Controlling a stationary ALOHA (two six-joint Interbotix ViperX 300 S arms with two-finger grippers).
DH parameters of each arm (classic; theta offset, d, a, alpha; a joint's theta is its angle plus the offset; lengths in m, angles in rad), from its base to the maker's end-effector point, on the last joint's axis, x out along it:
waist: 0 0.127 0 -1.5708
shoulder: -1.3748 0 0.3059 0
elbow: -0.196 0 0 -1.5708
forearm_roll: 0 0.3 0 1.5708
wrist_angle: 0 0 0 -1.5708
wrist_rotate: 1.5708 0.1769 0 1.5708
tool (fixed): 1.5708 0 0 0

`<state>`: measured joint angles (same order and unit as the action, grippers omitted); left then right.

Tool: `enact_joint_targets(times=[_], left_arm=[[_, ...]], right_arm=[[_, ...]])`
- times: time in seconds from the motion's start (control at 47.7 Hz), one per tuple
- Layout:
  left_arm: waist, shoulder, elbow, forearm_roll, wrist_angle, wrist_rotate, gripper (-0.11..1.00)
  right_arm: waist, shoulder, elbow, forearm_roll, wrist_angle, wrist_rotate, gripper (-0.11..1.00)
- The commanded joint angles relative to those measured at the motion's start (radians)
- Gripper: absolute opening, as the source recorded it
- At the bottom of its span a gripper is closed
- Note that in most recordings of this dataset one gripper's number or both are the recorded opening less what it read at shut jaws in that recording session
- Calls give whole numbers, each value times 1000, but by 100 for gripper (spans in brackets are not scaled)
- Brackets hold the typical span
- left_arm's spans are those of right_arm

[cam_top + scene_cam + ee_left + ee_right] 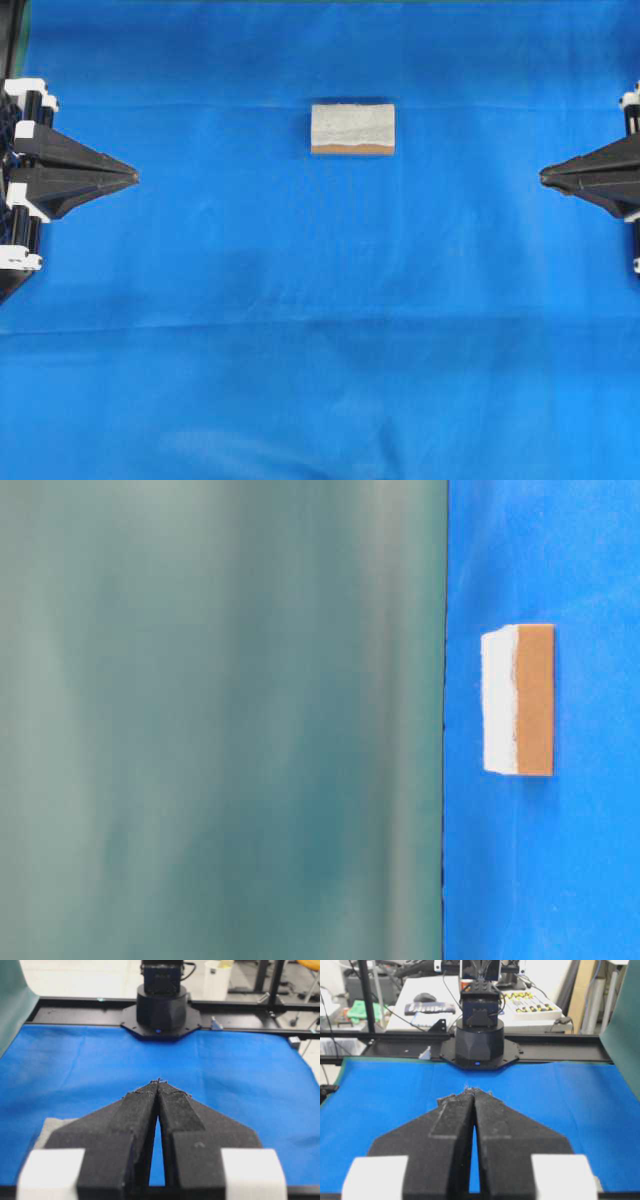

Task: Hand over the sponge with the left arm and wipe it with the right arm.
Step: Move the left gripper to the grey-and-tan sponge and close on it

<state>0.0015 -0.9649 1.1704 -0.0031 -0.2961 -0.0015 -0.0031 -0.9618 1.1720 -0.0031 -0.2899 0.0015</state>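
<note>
The sponge (352, 128) lies flat on the blue cloth (320, 330), back of centre, grey-white face up and orange-tan layer along its near edge. The table-level view shows the sponge (520, 700) side-on, close to the green backdrop. My left gripper (135, 176) hangs at the left edge, shut and empty, well short of the sponge. My right gripper (543, 176) mirrors it at the right edge, also shut and empty. In the left wrist view the left gripper (158, 1081) has its tips pressed together, and a grey-white corner of the sponge (52, 1126) shows beside it. In the right wrist view the right gripper (476, 1091) is closed, with a pale corner of the sponge showing at lower right.
A green backdrop (220, 720) runs along the cloth's far side. Each wrist view faces the other arm's black base (161, 1007) (479, 1040) on a black rail. Beyond the rail stands a cluttered desk (530, 1002).
</note>
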Motion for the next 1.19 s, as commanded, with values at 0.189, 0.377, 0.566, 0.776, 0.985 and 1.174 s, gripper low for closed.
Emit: enact_joint_targets(times=[0.189, 0.377, 0.566, 0.776, 0.985, 1.174], left_arm=[[26, 44, -21, -18, -37, 18, 0], [126, 144, -37, -18, -46, 26, 0], [167, 275, -69, -18, -107, 71, 0], [186, 483, -155, -18, -143, 140, 33], [258, 746, -270, -18, -133, 158, 90], [268, 923, -371, -18, -133, 193, 94]], right_arm=[[0, 14, -28, 2, -2, 2, 0], [0, 14, -28, 2, 23, 5, 0], [0, 15, -28, 2, 26, 5, 0], [0, 21, -28, 2, 26, 5, 0], [0, 25, -26, 2, 28, 5, 0], [0, 25, -25, 2, 40, 3, 0]])
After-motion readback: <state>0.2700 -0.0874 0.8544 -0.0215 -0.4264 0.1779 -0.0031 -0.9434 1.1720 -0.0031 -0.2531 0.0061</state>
